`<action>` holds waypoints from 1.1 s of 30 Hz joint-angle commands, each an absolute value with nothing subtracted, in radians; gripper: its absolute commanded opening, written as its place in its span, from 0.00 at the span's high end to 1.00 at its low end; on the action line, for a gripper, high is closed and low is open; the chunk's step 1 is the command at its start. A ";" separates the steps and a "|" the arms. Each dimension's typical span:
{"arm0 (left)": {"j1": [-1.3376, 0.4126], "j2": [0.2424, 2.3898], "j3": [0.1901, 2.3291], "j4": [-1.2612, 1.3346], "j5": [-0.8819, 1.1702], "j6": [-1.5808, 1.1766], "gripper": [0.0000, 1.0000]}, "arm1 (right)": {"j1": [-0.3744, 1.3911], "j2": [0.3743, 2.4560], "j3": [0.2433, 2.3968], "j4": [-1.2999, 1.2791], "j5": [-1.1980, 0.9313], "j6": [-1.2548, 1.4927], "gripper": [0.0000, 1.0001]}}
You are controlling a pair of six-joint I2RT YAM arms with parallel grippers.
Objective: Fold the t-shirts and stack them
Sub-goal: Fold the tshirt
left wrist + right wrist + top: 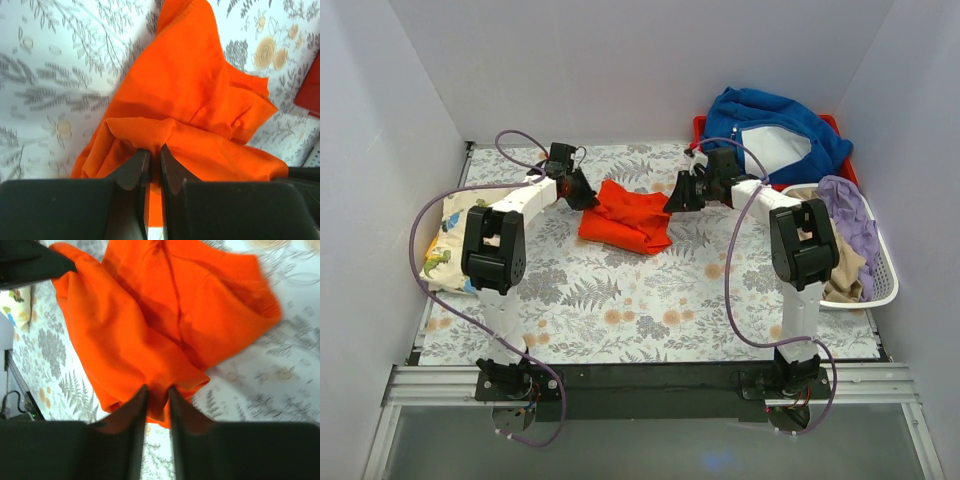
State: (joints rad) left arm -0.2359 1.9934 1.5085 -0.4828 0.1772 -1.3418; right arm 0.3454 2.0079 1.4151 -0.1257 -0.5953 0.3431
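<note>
The orange-red t-shirt point(625, 218) hangs bunched between my two grippers over the middle back of the floral table. My left gripper point(586, 192) is shut on its left edge; in the left wrist view point(153, 152) cloth point(185, 100) is pinched between the jaws. My right gripper point(672, 197) is shut on its right edge, with a fold point(150, 330) held between the fingers in the right wrist view point(158, 390). The cream dinosaur-print t-shirt point(446, 240) lies folded at the left table edge, partly behind my left arm.
A thick blue garment with white lining point(775, 135) lies on a red tray point(700, 125) at the back right. A white basket point(880, 285) with purple and beige clothes stands at the right. White walls close in the sides.
</note>
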 commanded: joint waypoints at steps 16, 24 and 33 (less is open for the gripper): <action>-0.213 2.031 1.744 -0.264 0.138 -1.273 0.64 | 0.379 2.037 1.583 -0.058 -0.636 0.282 0.50; -0.213 1.979 1.626 -0.273 0.178 -1.272 0.64 | 0.498 2.045 1.568 -0.051 -0.693 0.317 0.50; -0.213 2.137 1.727 -0.264 0.296 -1.246 0.64 | 0.502 2.190 1.693 -0.051 -0.522 0.310 0.50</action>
